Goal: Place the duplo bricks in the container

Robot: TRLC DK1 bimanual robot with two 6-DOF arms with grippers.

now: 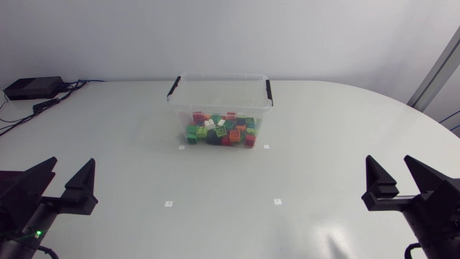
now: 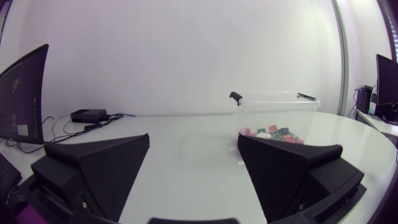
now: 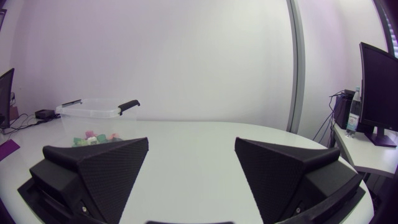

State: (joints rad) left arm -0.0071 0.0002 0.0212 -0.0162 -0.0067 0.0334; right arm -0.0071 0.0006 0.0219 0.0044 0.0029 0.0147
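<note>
Container [image 1: 219,101]: clear plastic box, open on top, upright on the white table [image 1: 338,129]; black clips [image 1: 269,91] at its two short ends.
Bricks [image 1: 220,129]: small mixed heap of red, green, orange, white, pink and dark pieces, all inside the container, lying on its floor, well below the rim.
Left gripper [image 1: 70,173]: well above the table, well apart from the container, on the near left side of it; fingers [image 2: 106,168] spread wide, with only bare table between them; touching nothing.
Right gripper [image 1: 390,173]: well above the table, well apart from the container, on the near right side of it; jaws spread wide too, holding nothing.
Left wrist view: container ahead of the gripper, past its right finger, the bricks showing through the clear wall.
Right wrist view: container ahead of the gripper, past its left finger, with coloured pieces visible inside.
Markers [image 1: 181,147]: four small white squares on the table, two just beside the container's near corners, two more nearer the grippers.
Black box [image 1: 32,88]: flat dark device far to the container's left, with cables [image 1: 68,88] running from it toward the table's left edge.
</note>
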